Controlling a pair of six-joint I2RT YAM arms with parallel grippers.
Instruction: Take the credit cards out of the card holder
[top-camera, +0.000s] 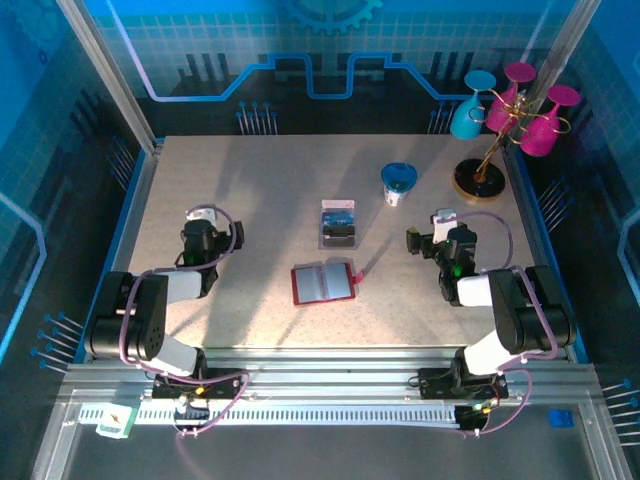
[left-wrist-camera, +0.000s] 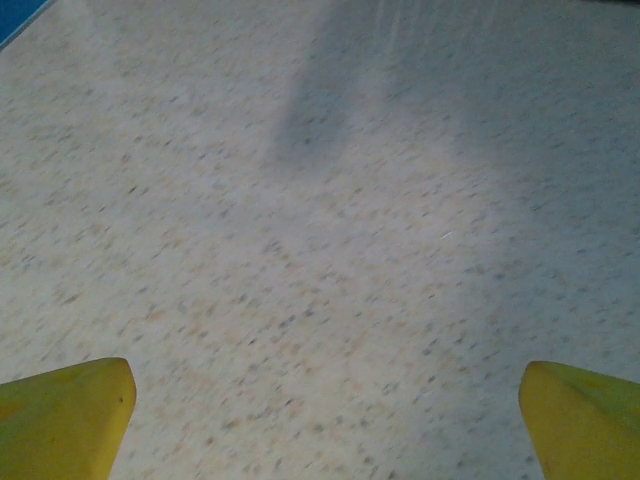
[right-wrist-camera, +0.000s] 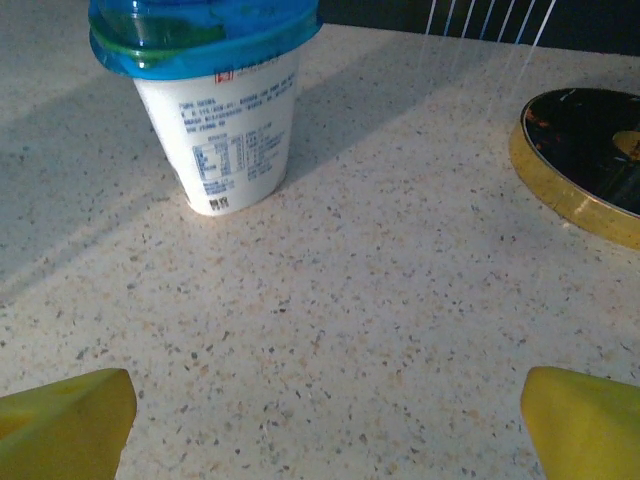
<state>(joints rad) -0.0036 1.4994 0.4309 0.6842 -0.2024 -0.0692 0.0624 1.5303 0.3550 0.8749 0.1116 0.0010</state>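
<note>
1. Card holder (top-camera: 324, 283) lies open and flat at mid-worktop (top-camera: 230, 180), red cover down, grey pockets up. Cards in the pockets are too small to make out.
2. Clear tray (top-camera: 338, 222) sits just beyond the holder, with something blue and dark in it.
3. Left hand (top-camera: 203, 218) is well left of the holder, yellow fingers (left-wrist-camera: 65, 415) spread wide over bare worktop, pinching nothing.
4. Right hand (top-camera: 432, 228) is right of the holder, spread and empty.
5. Blue-lidded white cup (right-wrist-camera: 235, 110) stands beyond the holder to the right, ahead of the right hand; gold-rimmed stand base (right-wrist-camera: 585, 160) is further right.
</note>
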